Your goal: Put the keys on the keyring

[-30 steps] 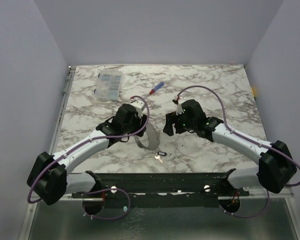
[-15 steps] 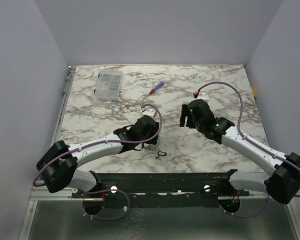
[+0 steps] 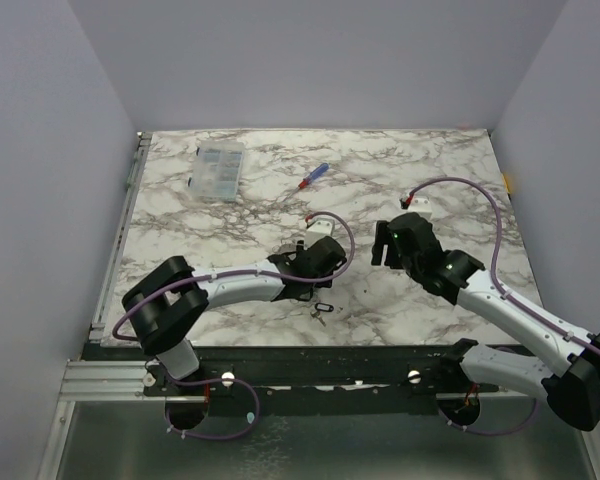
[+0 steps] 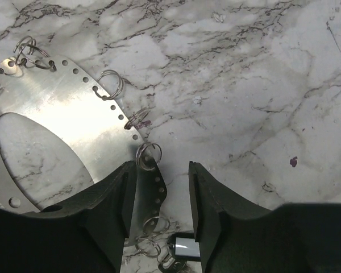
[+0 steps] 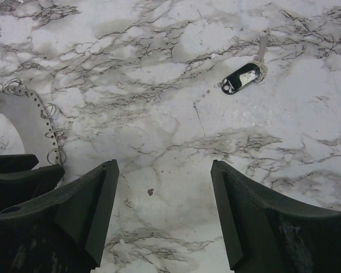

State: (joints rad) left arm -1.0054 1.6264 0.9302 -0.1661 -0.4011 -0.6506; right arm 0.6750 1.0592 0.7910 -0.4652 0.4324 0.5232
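The keyring (image 4: pixel 62 122) is a pale metal strip with holes and small split rings, curved on the marble. My left gripper (image 4: pixel 161 170) is open and low over the strip's end, one finger on each side. The black tag of a key (image 4: pixel 184 248) lies between those fingers, near their base. In the top view the left gripper (image 3: pixel 308 282) hides the keyring, and a key and its black tag lie just in front of it. My right gripper (image 3: pixel 382 250) is open and empty, off to the right. Its wrist view shows a key (image 5: pixel 242 78) and the keyring (image 5: pixel 25 122).
A clear compartment box (image 3: pixel 218 168) stands at the back left. A red-and-blue screwdriver (image 3: pixel 313 176) lies at the back middle. The table's near edge with the black rail (image 3: pixel 320 362) runs just in front of the key.
My left gripper has moved right and toward the near edge, and now covers the keyring beside the key. My right gripper has drawn back to the right, away from the keyring.
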